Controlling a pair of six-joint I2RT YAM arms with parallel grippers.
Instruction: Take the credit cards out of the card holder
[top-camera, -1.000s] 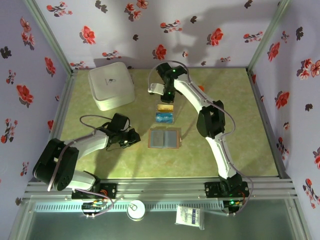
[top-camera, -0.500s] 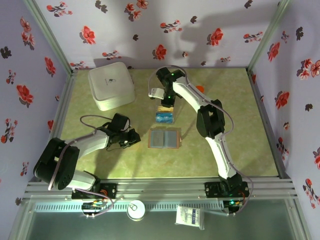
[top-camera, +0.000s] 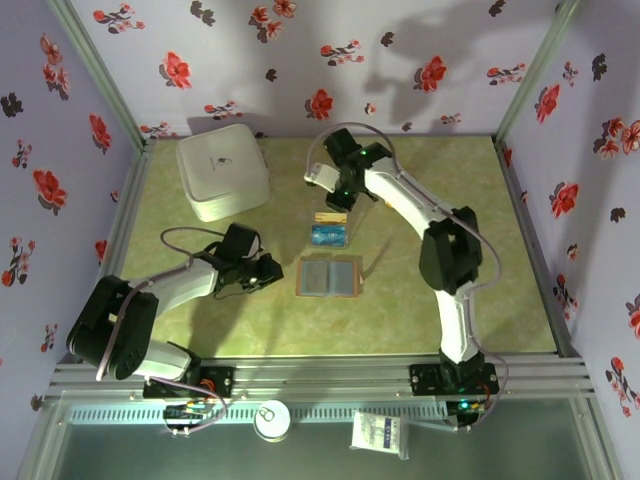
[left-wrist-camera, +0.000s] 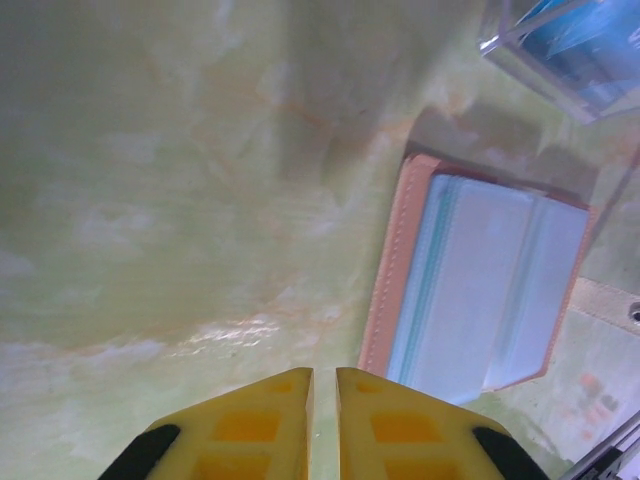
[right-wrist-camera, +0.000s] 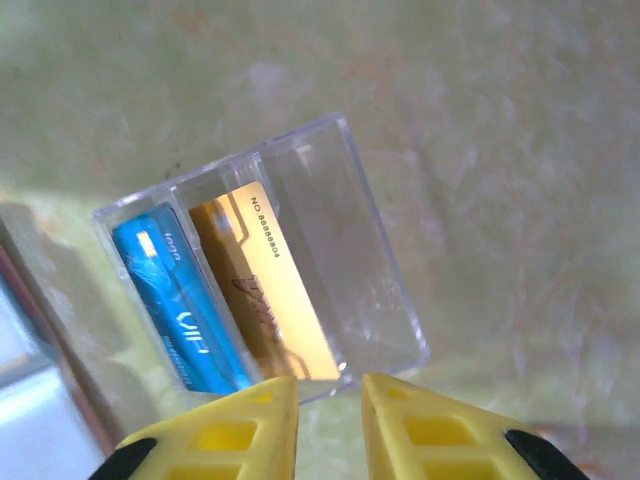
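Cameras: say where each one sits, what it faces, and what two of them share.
Top: above and behind the bases, looking down on the table; both arms show.
Left wrist: low, facing the open wallet; left gripper shows.
Right wrist: over the clear box holding two cards; right gripper shows.
Shared: both wrist views catch the box.

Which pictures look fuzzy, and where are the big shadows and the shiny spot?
Top external view: sharp, with big grey shadows on the flowered back wall. Left wrist view: soft all over, with a white shiny streak on the green marbled tabletop. Right wrist view: the blue credit card in the clear plastic box is fairly sharp, the tabletop behind fuzzy.
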